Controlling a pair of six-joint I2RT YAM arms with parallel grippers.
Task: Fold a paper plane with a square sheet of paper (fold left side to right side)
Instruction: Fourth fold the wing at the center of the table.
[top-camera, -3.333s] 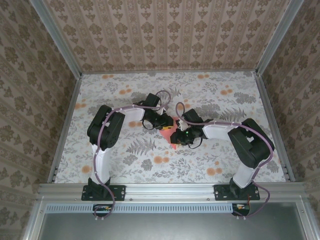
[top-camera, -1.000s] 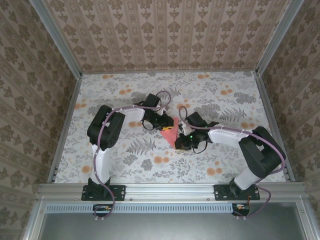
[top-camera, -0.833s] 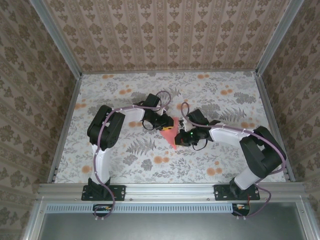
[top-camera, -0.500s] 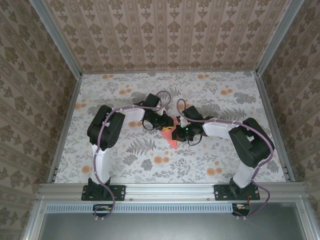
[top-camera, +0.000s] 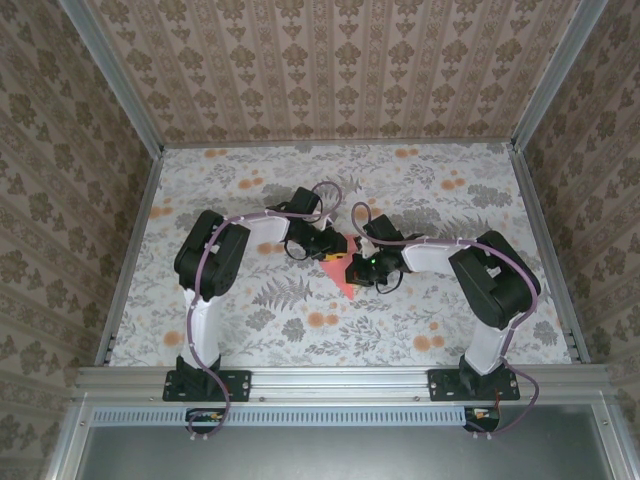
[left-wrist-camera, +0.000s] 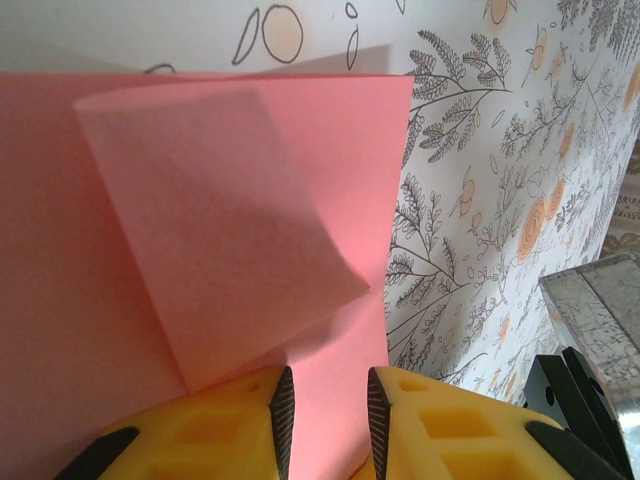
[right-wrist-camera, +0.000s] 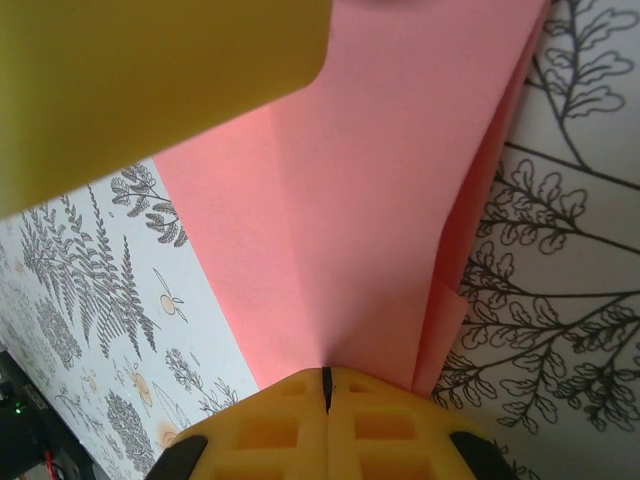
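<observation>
The salmon-pink sheet of paper (top-camera: 345, 283) lies folded on the floral table between the two arms, tapering to a point toward the near side. In the left wrist view the paper (left-wrist-camera: 200, 200) has one flap folded over at an angle. My left gripper (left-wrist-camera: 328, 400) is open, its yellow fingers a little apart over the sheet's edge, at the paper's far end (top-camera: 333, 250). My right gripper (right-wrist-camera: 326, 385) is shut, its tips resting on the paper (right-wrist-camera: 380, 200) where a crease runs up to them, on the paper's right side (top-camera: 356, 268).
The floral tabletop (top-camera: 300, 190) is walled by patterned panels and a metal frame (top-camera: 340, 378) along the near edge. One yellow finger of the left gripper (right-wrist-camera: 150, 80) hangs over the paper in the right wrist view. Open table lies all round the arms.
The right gripper shifted a little to the right, then back left, and closed at the paper. The left gripper and the paper's far end stayed put.
</observation>
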